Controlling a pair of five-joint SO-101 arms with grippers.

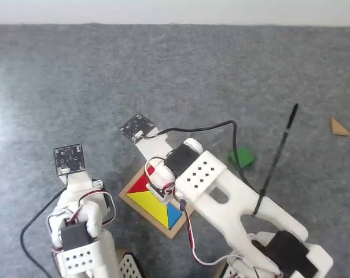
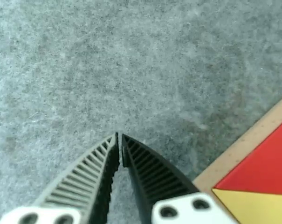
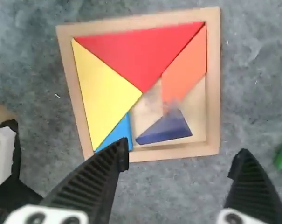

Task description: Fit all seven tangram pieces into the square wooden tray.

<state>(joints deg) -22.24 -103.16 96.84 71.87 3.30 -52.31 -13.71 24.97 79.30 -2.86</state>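
The left arm (image 1: pixel 82 258) stands folded at the near left. The left gripper (image 2: pixel 120 136) points down, jaws closed tip to tip. The right arm (image 1: pixel 244 205) stretches from the near right toward the centre. The right gripper (image 3: pixel 182 150) faces down, jaws spread wide.

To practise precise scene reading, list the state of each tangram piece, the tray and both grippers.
wooden tray: partly filled
red triangle: in tray
yellow triangle: in tray
orange piece: in tray
light blue piece: in tray
dark blue triangle: in tray's gap
green piece: outside tray
tan triangle: outside tray
left gripper: shut, empty
right gripper: open, empty
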